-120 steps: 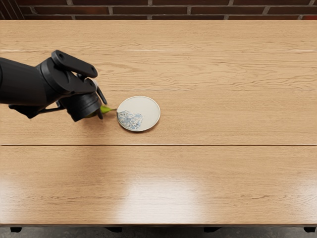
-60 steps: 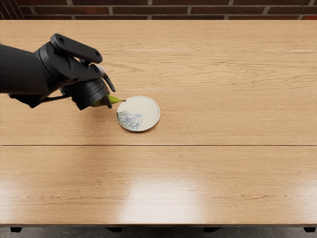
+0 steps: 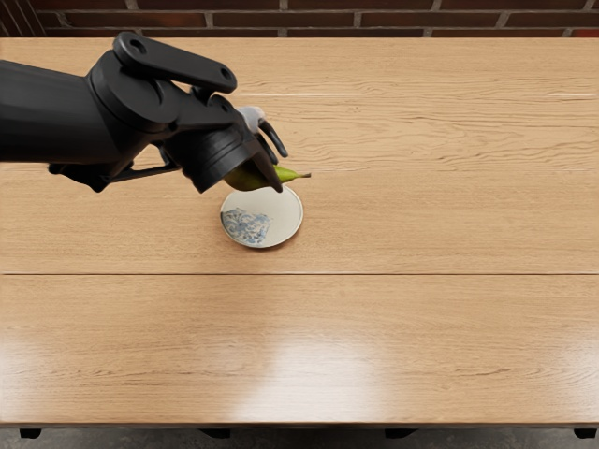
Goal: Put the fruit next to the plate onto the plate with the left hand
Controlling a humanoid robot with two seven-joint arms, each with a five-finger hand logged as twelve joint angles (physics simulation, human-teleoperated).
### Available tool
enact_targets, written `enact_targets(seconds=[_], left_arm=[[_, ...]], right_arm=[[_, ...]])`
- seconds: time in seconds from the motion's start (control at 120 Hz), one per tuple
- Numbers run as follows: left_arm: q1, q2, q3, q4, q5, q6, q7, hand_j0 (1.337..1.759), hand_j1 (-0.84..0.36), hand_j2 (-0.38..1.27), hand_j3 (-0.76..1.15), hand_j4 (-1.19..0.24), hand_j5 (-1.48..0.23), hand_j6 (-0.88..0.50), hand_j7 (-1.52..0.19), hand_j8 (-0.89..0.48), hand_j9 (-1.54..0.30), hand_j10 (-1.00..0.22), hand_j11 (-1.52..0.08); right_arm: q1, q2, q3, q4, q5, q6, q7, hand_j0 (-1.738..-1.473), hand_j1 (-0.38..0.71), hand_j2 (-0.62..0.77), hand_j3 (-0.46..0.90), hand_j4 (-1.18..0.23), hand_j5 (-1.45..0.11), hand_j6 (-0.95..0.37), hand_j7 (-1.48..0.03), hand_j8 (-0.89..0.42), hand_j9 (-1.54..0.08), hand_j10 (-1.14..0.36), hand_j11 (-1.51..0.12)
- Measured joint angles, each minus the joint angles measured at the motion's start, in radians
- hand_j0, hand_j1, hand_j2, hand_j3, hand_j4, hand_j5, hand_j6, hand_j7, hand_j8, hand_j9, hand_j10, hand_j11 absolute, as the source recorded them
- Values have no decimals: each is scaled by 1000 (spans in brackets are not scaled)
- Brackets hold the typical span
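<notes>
Green fruit [image 3: 269, 177] clamped in the left hand [image 3: 223, 152], shown at the far rim of the plate [image 3: 284, 211].

The black left arm is seen entering from the picture's left edge and reaching across the wooden worktop [image 3: 421, 309] to the plate. The fingers [image 3: 274, 138] are curled and closed around the yellow-green fruit, most of which is hidden by the hand; only its narrow end and short stem are shown, pointed to the right. The fruit is placed in the picture over the plate's far edge, and contact with the plate cannot be made out. The small white plate, marked with a blue pattern on its left side, is set flat near the worktop's middle. A brick wall [image 3: 281, 19] is seen behind the worktop.
</notes>
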State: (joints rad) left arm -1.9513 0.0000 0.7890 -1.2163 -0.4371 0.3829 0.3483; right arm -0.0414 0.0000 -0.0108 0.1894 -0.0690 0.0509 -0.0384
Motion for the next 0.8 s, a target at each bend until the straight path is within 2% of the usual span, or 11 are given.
enact_targets(seconds=[0.325, 0.483, 0.558, 0.65, 0.675, 0.8], left_arm=[[51, 0, -3, 4, 0, 1, -8, 1643, -223, 236, 0, -868, -1131, -613, -1122, -537, -1134, -552, -1170], [50, 0, -2, 5, 23, 3, -11, 1651, 45, 117, 0, -437, -569, -320, -565, -285, -570, -292, -588], [46, 0, -3, 5, 30, 2, -12, 1653, 136, 82, 0, -305, -398, -224, -395, -200, -398, -205, -410], [48, 0, -6, -2, 29, -37, -9, 1655, 209, 53, 0, -198, -258, -146, -256, -131, -258, -134, -266], [50, 41, -14, -15, 24, -83, -7, 1655, 224, 47, 0, -176, -229, -131, -228, -117, -230, -119, -236], [54, 417, -51, -113, 6, -449, 5, 1657, 277, 26, 0, -99, -129, -75, -128, -67, -129, -68, -133]], right_arm=[[0, 0, 0, 0, 0, 0, 0, -1658, -332, -3, 0, -14, -19, -14, -19, -14, -19, -14, -19], [0, 0, 0, 0, 0, 0, 0, -1658, -332, -3, 0, -14, -19, -15, -19, -15, -19, -14, -19], [0, 0, 0, 0, 0, 0, 0, -1658, -332, -3, 0, -15, -19, -15, -19, -15, -19, -15, -19], [0, 0, 0, 0, 0, 0, 0, -1658, -331, -3, 0, -15, -19, -15, -19, -15, -19, -15, -19], [0, 0, 0, 0, 0, 0, 0, -1658, -332, -3, 0, -15, -19, -15, -19, -15, -19, -15, -19], [0, 0, 0, 0, 0, 0, 0, -1658, -332, -3, 0, -15, -19, -15, -19, -15, -19, -15, -19]])
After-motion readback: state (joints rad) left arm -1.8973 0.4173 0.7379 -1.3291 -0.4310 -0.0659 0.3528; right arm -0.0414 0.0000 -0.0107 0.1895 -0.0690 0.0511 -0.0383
